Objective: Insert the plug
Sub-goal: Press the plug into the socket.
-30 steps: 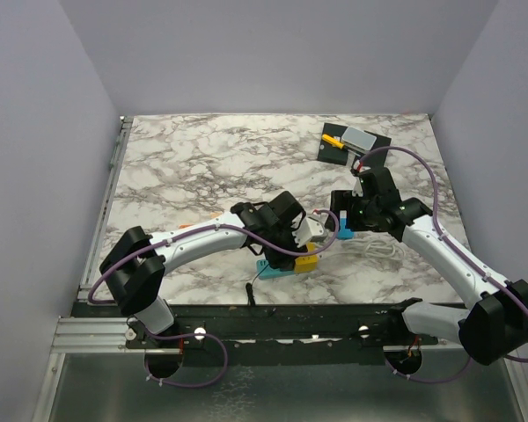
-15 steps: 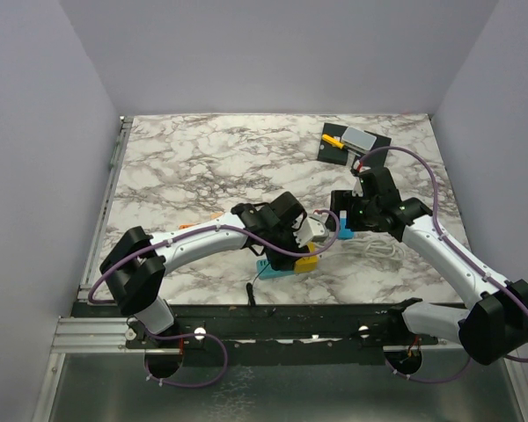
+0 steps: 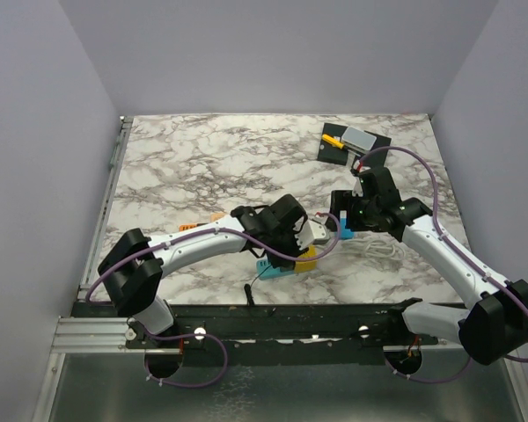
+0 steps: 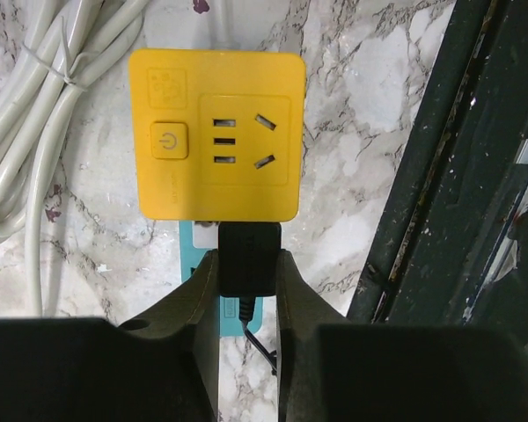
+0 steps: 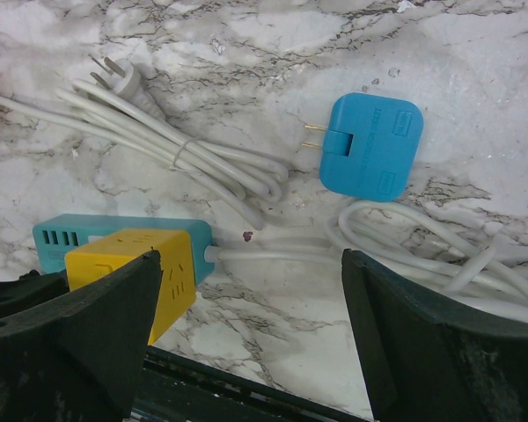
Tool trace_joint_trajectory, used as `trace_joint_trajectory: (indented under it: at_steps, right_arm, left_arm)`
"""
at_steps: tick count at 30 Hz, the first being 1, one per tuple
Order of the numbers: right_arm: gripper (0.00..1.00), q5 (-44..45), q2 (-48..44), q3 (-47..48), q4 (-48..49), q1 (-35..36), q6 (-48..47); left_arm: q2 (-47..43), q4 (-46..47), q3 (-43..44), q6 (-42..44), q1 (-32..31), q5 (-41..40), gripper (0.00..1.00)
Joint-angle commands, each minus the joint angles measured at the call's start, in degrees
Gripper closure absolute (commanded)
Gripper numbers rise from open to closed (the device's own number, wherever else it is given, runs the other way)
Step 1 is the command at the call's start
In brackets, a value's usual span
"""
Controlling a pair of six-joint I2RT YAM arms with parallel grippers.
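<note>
Marble table (image 3: 185, 167) first, with both arms reaching to its near middle. The left arm (image 3: 202, 242) sweeps in from 7 o'clock and the right arm (image 3: 440, 251) from 5 o'clock. Out at 1 o'clock on the table lies a black mat (image 3: 334, 156).

Right gripper (image 5: 249, 264): jaws spread wide, released, nothing in them, hovering over a tied bundle of white cable (image 5: 185, 154). At 8 o'clock in its view is the yellow socket (image 5: 128, 272), resting on a teal strip (image 5: 79, 233). A blue adapter (image 5: 370, 145) lies at 1 o'clock, prongs pointing to 9.

Left gripper (image 4: 249, 268): clenched, both fingers (image 4: 198, 299) pressed on the black plug (image 4: 249, 255). The plug meets the socket's 6 o'clock edge, over the strip. Whether it is seated there, can't tell. A thin black wire (image 4: 260, 338) trails from the plug toward 6.
</note>
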Motion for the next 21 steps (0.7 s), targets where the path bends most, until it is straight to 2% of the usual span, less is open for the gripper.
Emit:
trace_joint_trajectory:
  at_steps: [1,16,21]
  right_arm:
    - [0.12,-0.7,-0.8,-0.5,-0.7,-0.3,0.3]
    - [0.14,-0.7,-1.4,-0.1,-1.1,-0.3,0.4]
    - [0.14,-0.7,-1.4,0.0,-1.1,-0.3,0.3]
  left_arm:
    - [-1.4,0.8,-2.7,2.5,-0.9,-3.5,0.93]
    - [0.1,2.3,-5.9,4.3,-0.9,-6.1,0.98]
    - [1.5,2.0,-6.9,4.5,1.7,-4.8,1.00]
